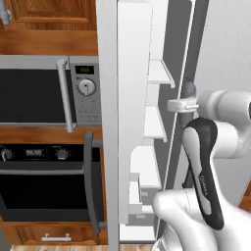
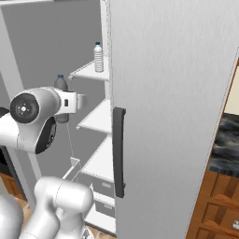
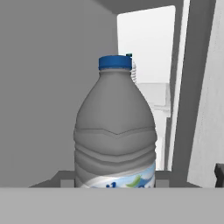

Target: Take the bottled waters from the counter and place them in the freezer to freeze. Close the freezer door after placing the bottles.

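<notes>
Leftmost, a silver microwave (image 1: 49, 90) with a bar handle sits above a black-glass oven (image 1: 44, 184); next comes the tall, smooth light-grey freezer door (image 1: 109, 122), swung open; beyond it, flat white shelves (image 2: 93, 119) line the freezer (image 2: 177, 93); a ribbed, translucent water bottle (image 3: 116, 131) with a blue cap is clasped upright in the fingers (image 2: 63, 103), narrowly parted; a second bottle (image 2: 98, 57) stands on the upper shelf.

Grey bottle (image 3: 114, 131) with blue cap (image 3: 114, 62); white freezer shelves (image 2: 95, 116); black oven (image 1: 44, 188).
</notes>
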Motion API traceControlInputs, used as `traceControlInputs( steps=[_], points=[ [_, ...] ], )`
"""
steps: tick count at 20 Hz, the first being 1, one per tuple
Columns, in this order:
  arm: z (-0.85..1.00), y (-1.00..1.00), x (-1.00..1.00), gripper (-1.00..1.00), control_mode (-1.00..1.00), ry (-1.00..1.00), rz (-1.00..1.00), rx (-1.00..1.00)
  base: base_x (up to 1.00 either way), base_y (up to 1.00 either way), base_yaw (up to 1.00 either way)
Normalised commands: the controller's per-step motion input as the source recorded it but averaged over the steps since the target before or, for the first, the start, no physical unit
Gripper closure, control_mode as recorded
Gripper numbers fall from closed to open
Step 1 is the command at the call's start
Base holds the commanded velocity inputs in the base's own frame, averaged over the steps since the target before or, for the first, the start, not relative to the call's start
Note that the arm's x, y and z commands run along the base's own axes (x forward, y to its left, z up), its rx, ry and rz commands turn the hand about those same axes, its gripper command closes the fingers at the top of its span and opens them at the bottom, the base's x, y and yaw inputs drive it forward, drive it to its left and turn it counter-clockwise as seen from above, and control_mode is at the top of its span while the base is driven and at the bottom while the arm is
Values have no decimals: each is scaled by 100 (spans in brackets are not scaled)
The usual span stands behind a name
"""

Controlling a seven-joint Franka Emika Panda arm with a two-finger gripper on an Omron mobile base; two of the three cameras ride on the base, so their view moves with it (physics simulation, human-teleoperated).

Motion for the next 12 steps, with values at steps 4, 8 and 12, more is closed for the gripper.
traceControlInputs(
  steps=[4,8,12],
  points=[
    [31,0,43,100,-100,0,-22,0,0,0,0],
    [29,0,50,100,-100,0,-23,0,0,0,0],
    [3,0,62,100,-100,5,-30,-10,0,0,0]
  ],
)
